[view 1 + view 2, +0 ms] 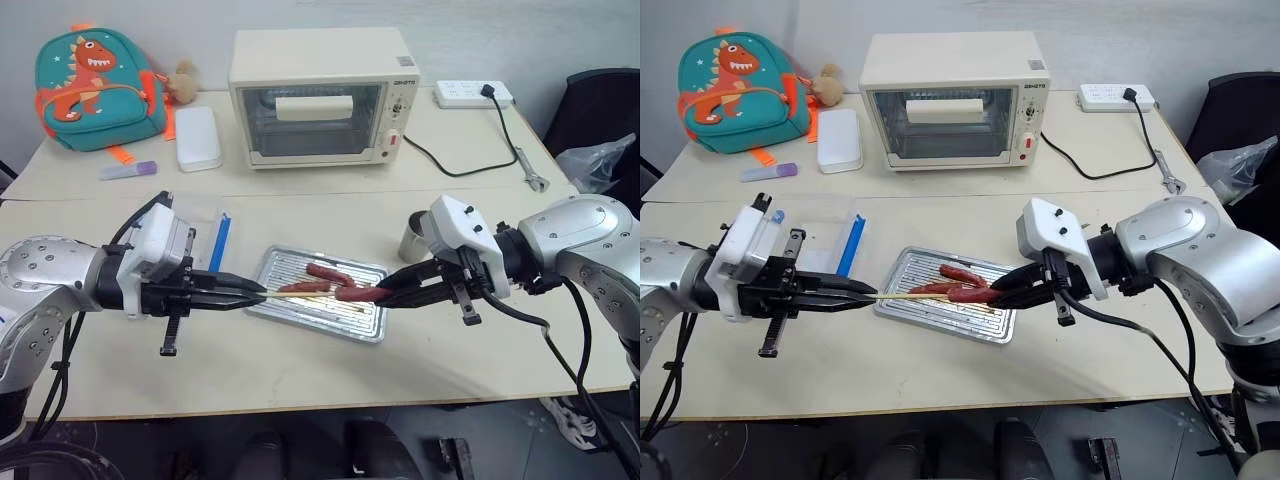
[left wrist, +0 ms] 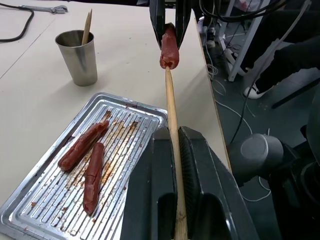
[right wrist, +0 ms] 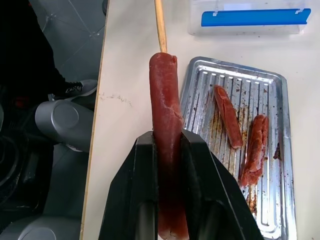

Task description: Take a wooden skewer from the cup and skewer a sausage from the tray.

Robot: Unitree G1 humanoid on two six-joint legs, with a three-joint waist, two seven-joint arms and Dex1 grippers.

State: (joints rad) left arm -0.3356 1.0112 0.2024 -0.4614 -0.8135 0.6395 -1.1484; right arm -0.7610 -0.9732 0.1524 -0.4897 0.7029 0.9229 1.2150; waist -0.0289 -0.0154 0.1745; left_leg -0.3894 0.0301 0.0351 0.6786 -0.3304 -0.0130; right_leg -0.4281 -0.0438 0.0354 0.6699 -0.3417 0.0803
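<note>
My left gripper (image 1: 262, 293) is clamped on the skewer (image 2: 171, 117), a thin pale wooden stick whose rear end is buried between the ribbed black pads (image 2: 190, 165) in the left wrist view. Opposite it, my right gripper (image 1: 385, 293) pinches the sausage (image 3: 166, 125), glossy and reddish-brown, lengthwise between its two fingers; the far end is swallowed by the jaws. The skewer tip meets the sausage's blunt end above the tray (image 1: 270, 262), but I cannot tell how deep it has gone in, if at all. Two more sausages (image 2: 80, 146) lie side by side on the tray's ribbed, grease-stained silver floor, near its 12 o'clock edge in the head views. The cup (image 1: 413, 238), a plain tapered metal tumbler, stands at 3 o'clock from the tray, half hidden behind my right wrist in the left eye view; one more stick (image 2: 87, 26) leans out of it. At 9 o'clock from the tray a clear box with a blue clip (image 1: 851, 245) is partly covered by my left wrist. A cream toaster oven (image 1: 320, 95) sits at 12 o'clock, well back.
</note>
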